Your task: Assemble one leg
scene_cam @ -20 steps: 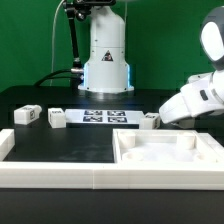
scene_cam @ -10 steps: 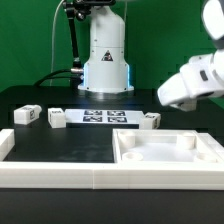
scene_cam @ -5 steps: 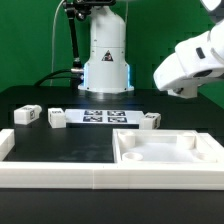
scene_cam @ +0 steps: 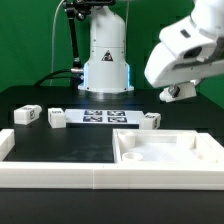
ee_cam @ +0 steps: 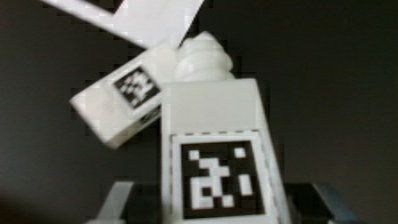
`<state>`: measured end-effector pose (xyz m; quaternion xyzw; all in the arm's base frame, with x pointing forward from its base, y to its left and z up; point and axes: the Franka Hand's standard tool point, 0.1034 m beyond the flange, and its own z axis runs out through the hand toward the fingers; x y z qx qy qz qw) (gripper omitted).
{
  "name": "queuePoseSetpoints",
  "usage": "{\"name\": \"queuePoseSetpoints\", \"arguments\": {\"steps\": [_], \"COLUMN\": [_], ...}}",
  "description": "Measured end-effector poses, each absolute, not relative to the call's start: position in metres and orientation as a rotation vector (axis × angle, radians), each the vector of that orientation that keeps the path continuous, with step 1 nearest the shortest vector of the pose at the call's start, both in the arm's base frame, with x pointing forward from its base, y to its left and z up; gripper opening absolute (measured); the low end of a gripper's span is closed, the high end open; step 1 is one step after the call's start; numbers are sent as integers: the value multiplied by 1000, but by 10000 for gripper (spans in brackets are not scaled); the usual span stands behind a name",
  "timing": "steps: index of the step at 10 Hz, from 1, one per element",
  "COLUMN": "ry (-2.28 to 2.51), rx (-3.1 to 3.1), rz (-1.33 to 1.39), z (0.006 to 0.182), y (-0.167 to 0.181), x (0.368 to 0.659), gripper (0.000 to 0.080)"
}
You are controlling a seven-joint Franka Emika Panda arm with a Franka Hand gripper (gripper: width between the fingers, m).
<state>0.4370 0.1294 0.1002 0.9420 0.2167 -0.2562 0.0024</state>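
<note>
My gripper hangs in the air at the exterior view's right, above the table, shut on a leg. In the wrist view the held leg fills the middle, a tag on its face and its stepped tip pointing away, with a grey finger against each side of it. Three other legs lie on the table: two at the exterior view's left and one beside the marker board. One tagged leg shows at the upper left of the held one.
The large white square piece with recessed corners lies at the front right. A white rail runs along the table's front edge. The robot base stands behind the marker board.
The arm has risen from table height at the exterior view's right and swung up, carrying the leg with it. The legs on the table have not moved.
</note>
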Motion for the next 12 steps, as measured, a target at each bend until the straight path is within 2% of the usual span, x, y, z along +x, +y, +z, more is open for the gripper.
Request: {"name": "queuePoseSetpoints", "arguments": {"steps": [4, 5, 10, 12], "ry": [670, 666, 695, 595], "rx": [3039, 3053, 3076, 3106], "rz": [-398, -286, 187, 304], "z": [136, 141, 136, 144], "y": [125, 124, 121, 112], "x": [458, 459, 470, 484], "gripper": [291, 291, 291, 291]}}
